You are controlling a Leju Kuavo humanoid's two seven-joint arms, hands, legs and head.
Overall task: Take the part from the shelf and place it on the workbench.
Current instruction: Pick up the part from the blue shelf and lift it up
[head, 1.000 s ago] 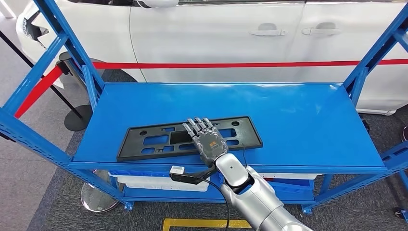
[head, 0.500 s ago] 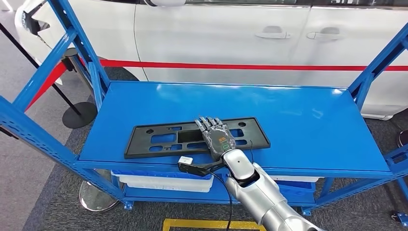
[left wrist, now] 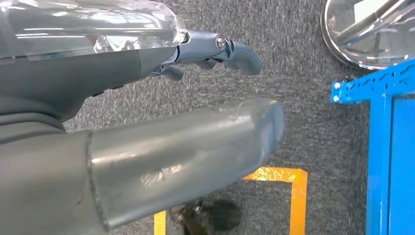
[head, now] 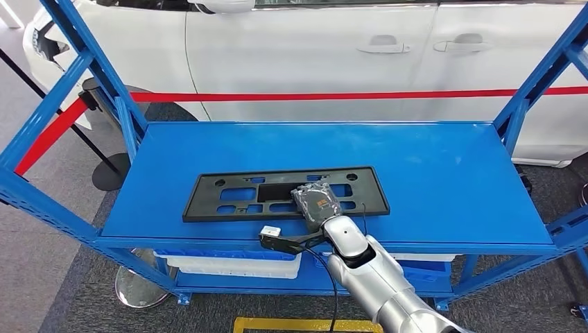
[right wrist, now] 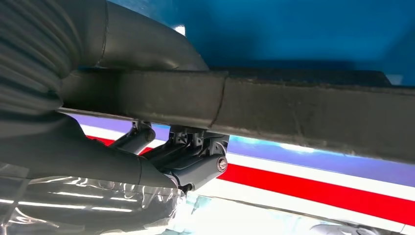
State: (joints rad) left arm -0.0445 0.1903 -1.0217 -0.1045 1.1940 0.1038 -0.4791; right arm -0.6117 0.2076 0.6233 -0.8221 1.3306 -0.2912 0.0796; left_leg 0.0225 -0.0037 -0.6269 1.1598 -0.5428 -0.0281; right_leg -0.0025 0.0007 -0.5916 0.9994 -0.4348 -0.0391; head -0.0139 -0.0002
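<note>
The part, a flat black plate frame point(head: 236, 198) with several cut-outs, lies on the blue shelf board point(head: 430, 173), near its front edge. My right hand point(head: 317, 201) sits on the part's right half with its fingers curled in. In the right wrist view the part's edge point(right wrist: 303, 110) runs between the thumb point(right wrist: 142, 44) and the dark fingers point(right wrist: 195, 161), so the hand grips it. My left hand point(left wrist: 147, 122) hangs over the grey floor, thumb and fingers apart, holding nothing.
Blue uprights point(head: 104, 76) frame the shelf on both sides. A white bin point(head: 229, 263) sits on the lower level. Behind stand a white car point(head: 312, 48), red barrier tape point(head: 347, 95) and a stanchion base point(head: 111, 170). Yellow floor marking point(head: 291, 322) lies near my feet.
My right hand's fingers lay stretched flat over the part; now they are curled in around its near edge. The view itself has shifted slightly.
</note>
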